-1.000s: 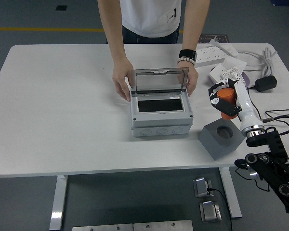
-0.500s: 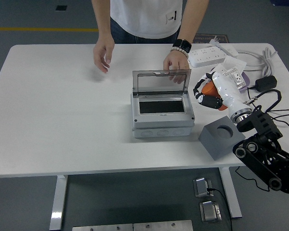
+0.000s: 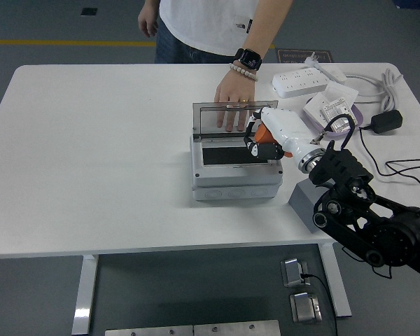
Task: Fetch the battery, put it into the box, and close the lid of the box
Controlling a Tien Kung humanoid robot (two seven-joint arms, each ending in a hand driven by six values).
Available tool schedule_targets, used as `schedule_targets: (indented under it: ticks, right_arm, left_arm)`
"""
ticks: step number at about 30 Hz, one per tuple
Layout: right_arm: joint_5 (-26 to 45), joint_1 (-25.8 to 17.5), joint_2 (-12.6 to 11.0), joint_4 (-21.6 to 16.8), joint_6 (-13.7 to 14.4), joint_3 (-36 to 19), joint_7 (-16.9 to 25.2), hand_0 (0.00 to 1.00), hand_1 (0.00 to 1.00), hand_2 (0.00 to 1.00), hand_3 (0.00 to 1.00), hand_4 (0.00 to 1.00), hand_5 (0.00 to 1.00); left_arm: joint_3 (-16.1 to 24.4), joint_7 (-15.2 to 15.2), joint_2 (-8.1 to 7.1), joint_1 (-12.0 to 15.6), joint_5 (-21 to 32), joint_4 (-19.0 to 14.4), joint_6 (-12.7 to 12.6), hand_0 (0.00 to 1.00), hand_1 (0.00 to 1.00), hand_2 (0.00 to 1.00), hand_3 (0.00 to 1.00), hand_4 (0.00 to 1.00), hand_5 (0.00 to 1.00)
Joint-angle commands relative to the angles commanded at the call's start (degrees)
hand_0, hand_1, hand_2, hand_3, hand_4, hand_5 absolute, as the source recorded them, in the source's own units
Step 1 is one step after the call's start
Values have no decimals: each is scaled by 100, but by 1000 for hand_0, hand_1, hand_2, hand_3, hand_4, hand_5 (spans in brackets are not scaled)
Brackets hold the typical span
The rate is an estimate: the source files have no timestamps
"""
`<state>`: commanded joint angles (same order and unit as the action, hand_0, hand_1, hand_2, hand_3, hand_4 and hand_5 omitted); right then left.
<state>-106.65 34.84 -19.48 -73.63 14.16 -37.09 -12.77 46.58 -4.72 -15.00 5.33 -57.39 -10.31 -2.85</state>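
The robot's right hand [image 3: 260,142] is wrapped around the orange battery [image 3: 264,133], just over the open grey box [image 3: 235,168]. The battery looks hard, smooth and a bit slippery, so holding its round sides is safest.

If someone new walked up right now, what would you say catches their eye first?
Probably the robot's right hand, gripping an orange battery just above the right end of the open grey box at mid-table. Behind it, a person's hand steadies the raised clear lid. Cables and a power strip clutter the far right corner.
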Motion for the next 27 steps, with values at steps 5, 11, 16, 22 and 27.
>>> schedule_targets:
  ticks: [5, 11, 16, 22, 27]
  right_arm:
    - [43, 417, 105, 115, -162, 472, -79, 76, 178, 236, 247, 2, 2]
    - [77, 854, 198, 330, -290, 996, -106, 76, 176, 235, 246, 2, 2]
    - [89, 1137, 317, 497, -353, 1345, -100, 76, 176, 235, 246, 2, 2]
    - [138, 1296, 436, 664, -358, 1515, -71, 76, 175, 236, 246, 2, 2]
    - [234, 1369, 487, 743, -336, 1532, -64, 77, 176, 236, 246, 2, 2]
  left_arm:
    - [1, -4, -13, -8, -5, 0, 1, 407, 554, 514, 497, 2, 2]
    - [-1, -14, -21, -12, -7, 0, 3, 407, 555, 515, 497, 2, 2]
    - [6, -20, -24, -11, -21, 0, 0, 407, 555, 515, 497, 2, 2]
    - [29, -33, -25, -20, -55, 0, 1, 407, 555, 515, 497, 2, 2]
    - [43, -41, -25, -27, -72, 0, 2, 407, 554, 515, 497, 2, 2]
